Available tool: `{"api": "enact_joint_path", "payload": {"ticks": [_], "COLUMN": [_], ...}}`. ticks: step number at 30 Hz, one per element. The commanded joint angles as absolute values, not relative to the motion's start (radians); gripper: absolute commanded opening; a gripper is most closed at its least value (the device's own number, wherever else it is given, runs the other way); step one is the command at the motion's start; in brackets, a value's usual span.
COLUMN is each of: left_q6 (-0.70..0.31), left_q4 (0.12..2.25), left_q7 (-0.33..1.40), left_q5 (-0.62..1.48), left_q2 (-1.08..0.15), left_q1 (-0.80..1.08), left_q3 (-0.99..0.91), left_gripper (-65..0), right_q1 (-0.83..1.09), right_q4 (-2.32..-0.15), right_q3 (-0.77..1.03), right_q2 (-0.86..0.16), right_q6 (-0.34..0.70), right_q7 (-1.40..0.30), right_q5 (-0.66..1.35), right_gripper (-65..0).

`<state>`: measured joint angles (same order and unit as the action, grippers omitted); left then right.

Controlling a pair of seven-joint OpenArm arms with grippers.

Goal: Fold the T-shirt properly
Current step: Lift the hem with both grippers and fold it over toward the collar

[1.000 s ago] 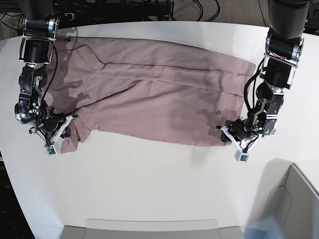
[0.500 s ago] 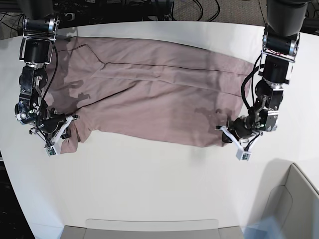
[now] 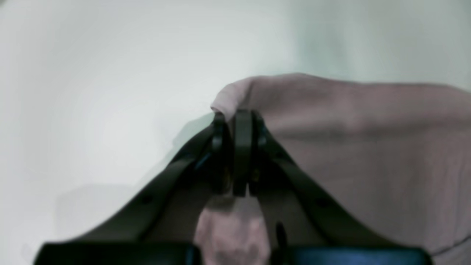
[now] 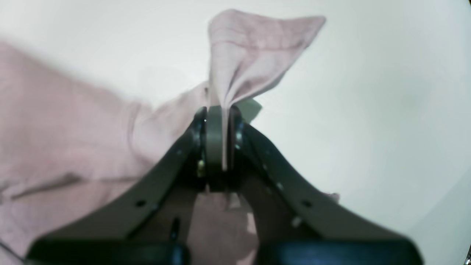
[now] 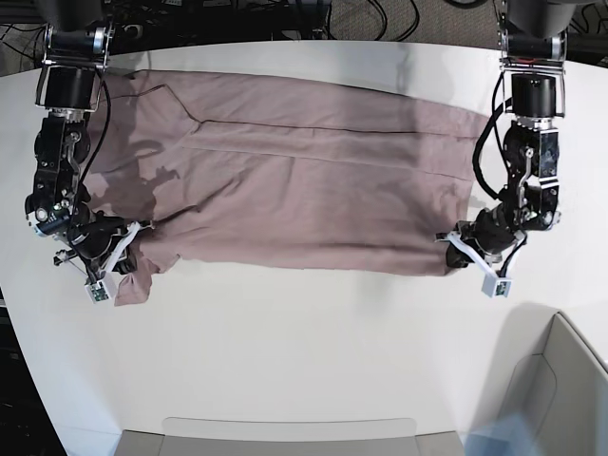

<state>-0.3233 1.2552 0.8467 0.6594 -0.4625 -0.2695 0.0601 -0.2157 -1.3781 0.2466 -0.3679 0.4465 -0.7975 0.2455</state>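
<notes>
The dusty-pink T-shirt (image 5: 304, 180) lies spread lengthways across the white table (image 5: 304, 342). My left gripper (image 5: 472, 255), on the base view's right, is shut on the shirt's near right corner. In the left wrist view the gripper (image 3: 237, 117) pinches a fold of the shirt (image 3: 368, 147). My right gripper (image 5: 112, 271), on the base view's left, is shut on the near left corner, which is bunched. In the right wrist view the gripper (image 4: 219, 114) holds a peak of the shirt (image 4: 254, 51) sticking up past the tips.
A grey bin (image 5: 560, 389) stands at the near right corner of the table. A grey tray edge (image 5: 285, 432) runs along the front. Cables (image 5: 380, 14) lie behind the table's far edge.
My left gripper has closed on the shirt corner and lifted it. My right gripper has risen slightly with its corner.
</notes>
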Motion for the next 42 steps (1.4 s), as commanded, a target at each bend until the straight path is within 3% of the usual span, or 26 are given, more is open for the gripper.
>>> {"api": "enact_joint_path", "payload": {"ticks": [1,10,21,32,42], "left_q6": [-0.326,-0.329,-0.328,-0.328,-0.329], "left_q4": [1.293,1.449,1.59,1.733,1.756], "left_q7": [0.843,0.949,0.949,0.949,0.949], "left_q5": [0.667,0.667,0.667,0.665,0.667], "left_q2": [-0.479,-0.499,-0.556,-0.565,-0.564], "left_q1": [-0.282,-0.17,-0.013,0.142,0.246], "left_q3": [0.024,-0.053,-0.056,-0.116,-0.14], "left_gripper": [-65.0,-65.0,-65.0,-65.0,-65.0], "right_q1": [-0.231,-0.108,0.025,0.211,0.4], "right_q4": [-1.415,-1.601,-1.825,-1.971,-1.992], "right_q3": [0.254,0.291,0.383,0.441,0.572], "right_q2": [-0.383,-0.378,-0.348,-0.344,-0.352], "right_q6": [0.449,0.449,0.449,0.449,0.45], "right_q7": [-0.777,-0.901,-1.021,-1.036,-1.036], "right_q5": [0.255,0.255,0.255,0.26,0.496], "right_gripper": [-65.0,-65.0,-65.0,-65.0,-65.0]}}
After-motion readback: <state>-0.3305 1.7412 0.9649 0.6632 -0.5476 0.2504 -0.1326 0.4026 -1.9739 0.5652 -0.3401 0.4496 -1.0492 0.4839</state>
